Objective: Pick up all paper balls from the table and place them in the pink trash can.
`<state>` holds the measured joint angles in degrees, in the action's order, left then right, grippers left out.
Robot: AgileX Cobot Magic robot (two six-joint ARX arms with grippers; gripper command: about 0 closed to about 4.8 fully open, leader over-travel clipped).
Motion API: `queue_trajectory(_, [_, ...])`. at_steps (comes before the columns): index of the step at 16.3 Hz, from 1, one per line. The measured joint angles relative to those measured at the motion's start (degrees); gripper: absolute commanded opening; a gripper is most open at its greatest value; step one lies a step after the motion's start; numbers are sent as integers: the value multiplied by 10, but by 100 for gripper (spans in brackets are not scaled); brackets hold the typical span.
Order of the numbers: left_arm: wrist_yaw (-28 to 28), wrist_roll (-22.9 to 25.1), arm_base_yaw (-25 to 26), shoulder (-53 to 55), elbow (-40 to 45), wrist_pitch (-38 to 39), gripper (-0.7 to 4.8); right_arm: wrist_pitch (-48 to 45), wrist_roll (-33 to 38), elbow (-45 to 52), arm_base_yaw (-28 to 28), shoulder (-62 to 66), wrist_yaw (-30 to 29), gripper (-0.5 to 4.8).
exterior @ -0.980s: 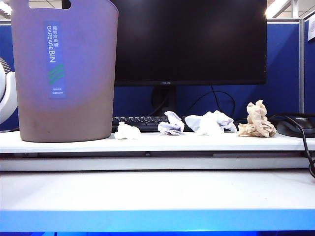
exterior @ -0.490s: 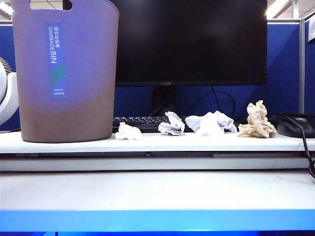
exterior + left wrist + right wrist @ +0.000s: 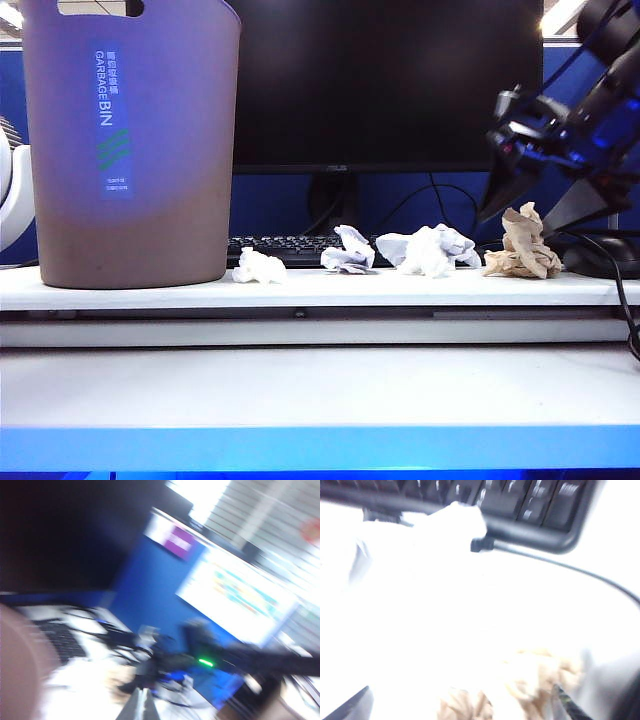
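The pink trash can [image 3: 130, 150] stands at the left of the table's raised shelf [image 3: 330, 290]. Three white paper balls [image 3: 258, 267] [image 3: 348, 252] [image 3: 428, 250] and one tan paper ball [image 3: 521, 245] lie in a row to its right. My right gripper [image 3: 520, 212] hangs open just above the tan ball. In the right wrist view the tan ball [image 3: 520, 690] sits between the spread fingers [image 3: 570, 705], apart from them. My left gripper [image 3: 142, 706] is shut on nothing and shows only in the blurred left wrist view.
A black monitor [image 3: 385, 85] and a keyboard [image 3: 285, 248] stand behind the paper balls. A black cable [image 3: 615, 280] runs past the tan ball at the right. The lower table surface [image 3: 300, 390] ends in a blue front edge.
My right arm has come into the exterior view from the upper right and now hangs over the tan ball. The paper balls and the trash can have not moved.
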<state>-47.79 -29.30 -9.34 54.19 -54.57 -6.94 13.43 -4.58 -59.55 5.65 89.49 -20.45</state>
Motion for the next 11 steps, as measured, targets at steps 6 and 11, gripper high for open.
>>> queue_trajectory(6, [29, 29, -59, 2, -1, -2, -5, -24, 0, 0, 15, 56, 7, -2])
queue_trajectory(11, [60, 49, -57, -27, -1, -12, -5, -28, -2, -46, 26, 54, -32, -2])
